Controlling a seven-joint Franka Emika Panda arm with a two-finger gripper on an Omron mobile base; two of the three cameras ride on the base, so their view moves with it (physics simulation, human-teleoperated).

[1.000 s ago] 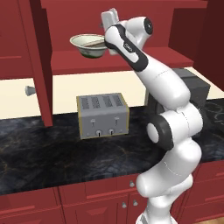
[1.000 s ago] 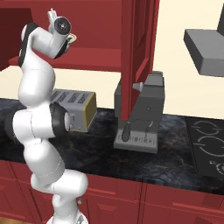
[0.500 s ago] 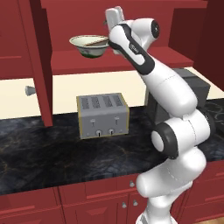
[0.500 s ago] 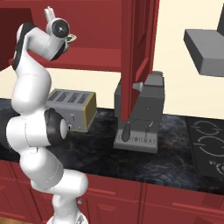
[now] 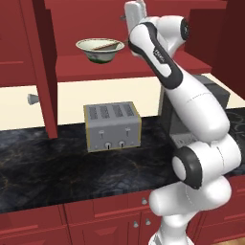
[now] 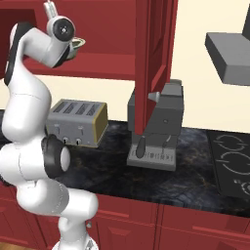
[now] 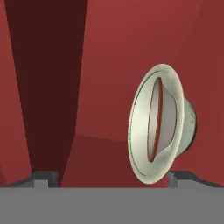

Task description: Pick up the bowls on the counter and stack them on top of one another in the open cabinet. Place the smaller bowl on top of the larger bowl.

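1. Large bowl (image 5: 100, 50) on cabinet shelf (image 5: 143, 67), small bowl (image 5: 106, 46) nested inside.
2. Gripper (image 7: 107, 177) wide open, holding nothing, just right of the stacked bowls.
3. Toaster (image 5: 111, 126) below on counter (image 5: 57, 167).
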